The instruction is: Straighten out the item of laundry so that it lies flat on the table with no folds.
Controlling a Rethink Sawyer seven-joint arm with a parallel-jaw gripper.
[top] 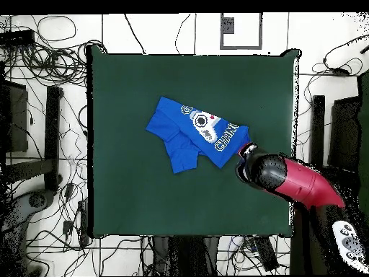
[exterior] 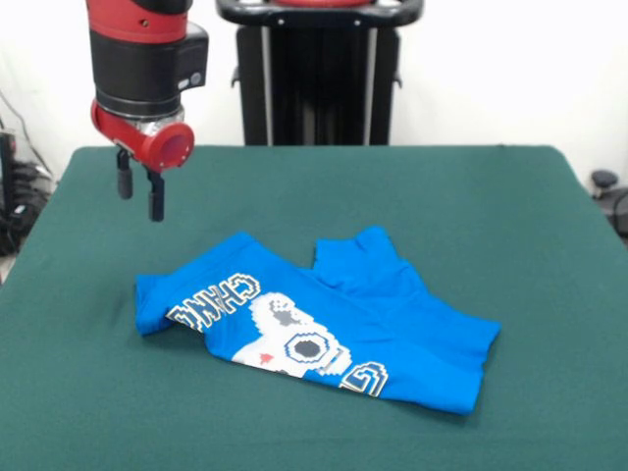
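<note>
Green table (exterior: 510, 206) w/ blue T-shirt (exterior: 324, 324) crumpled, folded, graphic side up.

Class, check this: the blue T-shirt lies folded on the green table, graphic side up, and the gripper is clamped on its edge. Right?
Not quite. The gripper holds nothing: the front view shows it hanging above the table, apart from the T-shirt. The rest stands: folded, graphic side up.

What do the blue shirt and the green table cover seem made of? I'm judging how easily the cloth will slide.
The bright blue short-sleeved T-shirt looks like thin, soft knit fabric: it lies limp in rounded folds, with a flat printed graphic. The dark green table cover looks like matte felt-like cloth, showing no shine or weave, so probably some friction.
</note>
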